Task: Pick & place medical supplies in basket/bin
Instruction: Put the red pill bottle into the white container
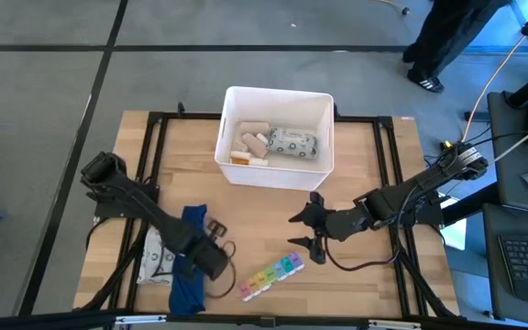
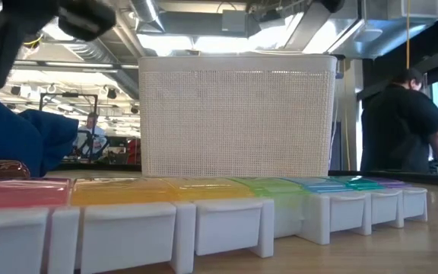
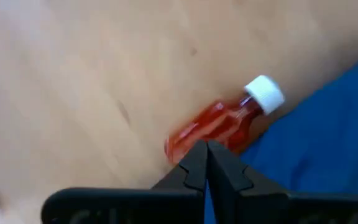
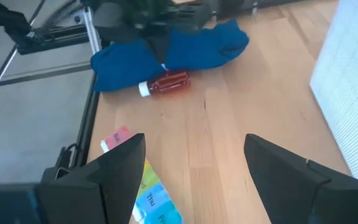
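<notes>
Note the left gripper [image 3: 206, 163]: its fingers are clenched together above the red tube [image 3: 219, 126], gripping nothing. The tube lies on the table [image 1: 365, 174] against the blue cloth [image 4: 194, 46]. The right gripper [image 4: 194, 168] hangs released near the rainbow pill organizer [image 4: 145, 186], where "Thu" is legible. The white bin [image 1: 324, 110] holds gauze rolls [image 1: 250, 136] and a packet [image 1: 291, 142].

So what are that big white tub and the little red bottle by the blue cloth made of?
The big white rectangular tub looks like matte plastic, its wall finely textured. The small red bottle seems translucent, glossy plastic with a ribbed white cap, though glass can't be excluded.
</notes>
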